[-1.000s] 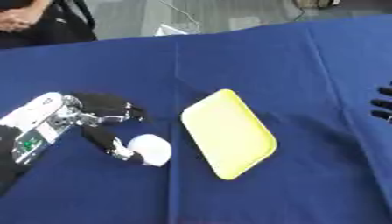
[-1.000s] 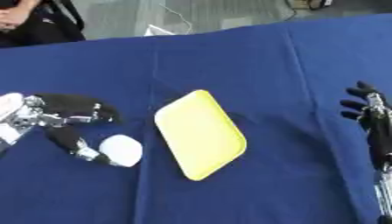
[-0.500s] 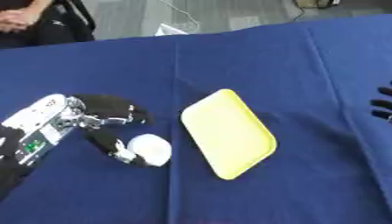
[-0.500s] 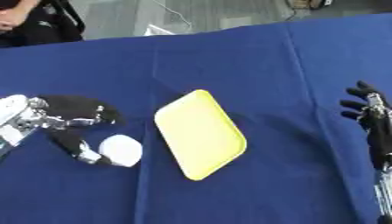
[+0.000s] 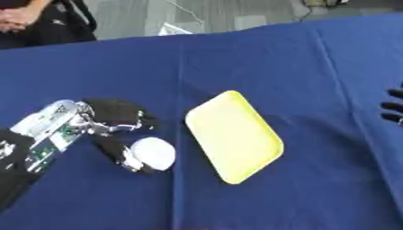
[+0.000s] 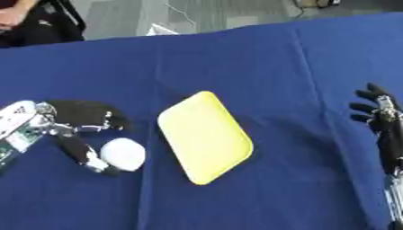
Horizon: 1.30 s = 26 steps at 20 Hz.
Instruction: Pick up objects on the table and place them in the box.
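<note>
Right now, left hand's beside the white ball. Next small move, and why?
Probably close the left hand round the white ball. The thumb already lies against the ball's left side and the curled fingers hang above it, but nothing wraps it yet. The ball sits on the blue cloth, left of the yellow tray.

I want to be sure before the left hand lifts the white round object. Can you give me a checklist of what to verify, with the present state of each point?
1. Left hand is at the small white round object: ok, thumb and fingers lie on either side of it.
2. Fingers closed round the object: not ok, they only bracket it.
3. Object is off the blue tablecloth: not ok, it rests on the cloth.
4. Yellow rounded rectangular tray is free to receive it: ok, nothing lies in it.
5. Right hand is out of the way: ok, idle at the right edge, fingers up.
6. A box in view: not ok, only the tray shows.
</note>
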Each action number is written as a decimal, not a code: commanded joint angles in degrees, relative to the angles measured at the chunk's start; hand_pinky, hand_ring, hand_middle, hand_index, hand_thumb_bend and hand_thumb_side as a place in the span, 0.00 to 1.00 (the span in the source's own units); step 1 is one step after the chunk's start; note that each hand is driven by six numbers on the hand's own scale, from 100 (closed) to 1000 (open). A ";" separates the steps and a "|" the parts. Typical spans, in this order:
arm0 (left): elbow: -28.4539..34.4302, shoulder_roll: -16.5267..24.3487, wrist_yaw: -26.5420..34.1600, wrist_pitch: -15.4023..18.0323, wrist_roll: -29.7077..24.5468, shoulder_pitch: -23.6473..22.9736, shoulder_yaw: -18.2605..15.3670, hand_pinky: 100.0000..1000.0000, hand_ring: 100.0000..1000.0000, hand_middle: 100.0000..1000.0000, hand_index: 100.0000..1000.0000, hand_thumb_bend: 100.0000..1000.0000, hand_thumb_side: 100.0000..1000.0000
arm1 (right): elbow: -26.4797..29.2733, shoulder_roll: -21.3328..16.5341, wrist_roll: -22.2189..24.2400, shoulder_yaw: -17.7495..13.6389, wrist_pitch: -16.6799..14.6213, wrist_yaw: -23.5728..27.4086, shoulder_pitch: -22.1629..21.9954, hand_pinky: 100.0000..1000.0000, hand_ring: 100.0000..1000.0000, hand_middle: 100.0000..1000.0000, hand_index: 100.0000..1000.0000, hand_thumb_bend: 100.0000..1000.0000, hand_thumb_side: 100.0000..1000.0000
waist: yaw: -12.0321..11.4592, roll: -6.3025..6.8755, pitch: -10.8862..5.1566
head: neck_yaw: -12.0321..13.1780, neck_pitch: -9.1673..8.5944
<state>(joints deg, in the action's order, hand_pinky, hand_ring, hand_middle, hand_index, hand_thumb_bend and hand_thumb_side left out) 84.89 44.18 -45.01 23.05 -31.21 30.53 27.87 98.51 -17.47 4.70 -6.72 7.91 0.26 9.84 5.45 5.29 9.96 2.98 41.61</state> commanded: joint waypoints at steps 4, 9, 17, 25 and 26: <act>0.09 0.88 -0.49 0.48 0.23 0.53 -0.21 0.96 0.93 0.86 0.96 0.71 1.00 | 1.08 -0.85 0.14 -0.03 -0.11 -0.10 0.25 0.75 0.77 0.83 0.95 0.00 0.96 | -0.01 -0.25 -0.65 | 0.39 -0.17; 0.09 0.90 -0.20 0.51 -0.10 0.53 -0.11 0.96 0.93 0.86 0.95 0.71 1.00 | 1.06 -0.83 0.17 -0.02 -0.10 -0.09 0.24 0.75 0.77 0.83 0.95 0.00 0.96 | -0.02 -0.25 -0.69 | 0.42 -0.17; -0.21 0.79 -0.19 0.68 -1.73 0.39 0.07 0.96 0.92 0.84 0.94 0.73 1.00 | 1.07 -0.79 0.27 0.04 -0.09 -0.05 0.26 0.75 0.77 0.83 0.95 0.00 0.96 | 0.03 -0.24 -0.67 | 0.49 -0.12; -0.94 -0.06 -1.43 1.08 -1.87 0.07 0.46 0.96 0.92 0.84 0.94 0.73 1.00 | 1.07 -0.71 0.34 0.08 -0.08 -0.04 0.34 0.75 0.77 0.83 0.95 0.00 0.96 | 0.14 -0.27 -0.58 | 0.58 -0.10; -1.01 -0.09 -1.54 1.12 -1.81 0.06 0.47 0.96 0.92 0.84 0.94 0.73 1.00 | 1.07 -0.71 0.34 0.08 -0.08 -0.04 0.34 0.75 0.77 0.83 0.95 0.00 0.96 | 0.14 -0.27 -0.57 | 0.58 -0.10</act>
<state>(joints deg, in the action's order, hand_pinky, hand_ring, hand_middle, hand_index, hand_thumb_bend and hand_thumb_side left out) 84.39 43.61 -45.97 23.95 -32.77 30.53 28.21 98.51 -17.47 4.82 -6.70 7.85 0.27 9.85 5.51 5.28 9.96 3.14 41.61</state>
